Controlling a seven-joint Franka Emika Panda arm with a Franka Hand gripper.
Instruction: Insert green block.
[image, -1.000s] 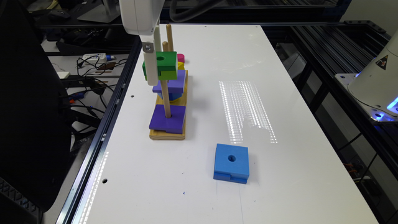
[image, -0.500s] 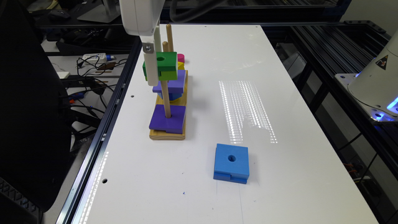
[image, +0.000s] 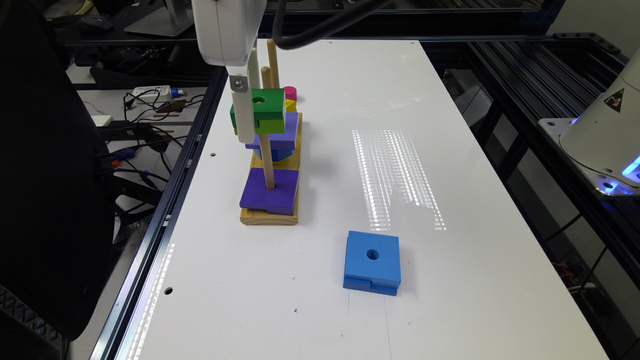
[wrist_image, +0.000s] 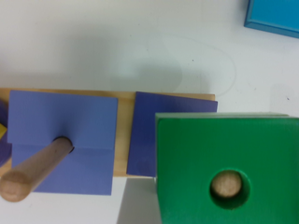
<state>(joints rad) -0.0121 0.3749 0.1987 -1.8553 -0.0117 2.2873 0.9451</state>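
The green block (image: 265, 102) hangs above the wooden peg base (image: 270, 216) with my gripper (image: 256, 120) shut on it. It sits level at the top of the front peg (image: 267, 160). In the wrist view the green block (wrist_image: 229, 154) is close up, and the peg's rounded tip (wrist_image: 227, 184) shows inside its centre hole. A purple block (image: 270, 192) lies at the foot of that same peg, partly under the green block (wrist_image: 145, 135).
The middle peg (wrist_image: 37, 168) carries another purple block (image: 277, 135) on top of other pieces. Pink and yellow pieces sit by the far peg (image: 272, 55). A blue square block (image: 372, 262) lies on the white table (image: 450, 275), towards the exterior view's right of the base.
The gripper and the green block have come down slightly over the front peg. Nothing else has moved.
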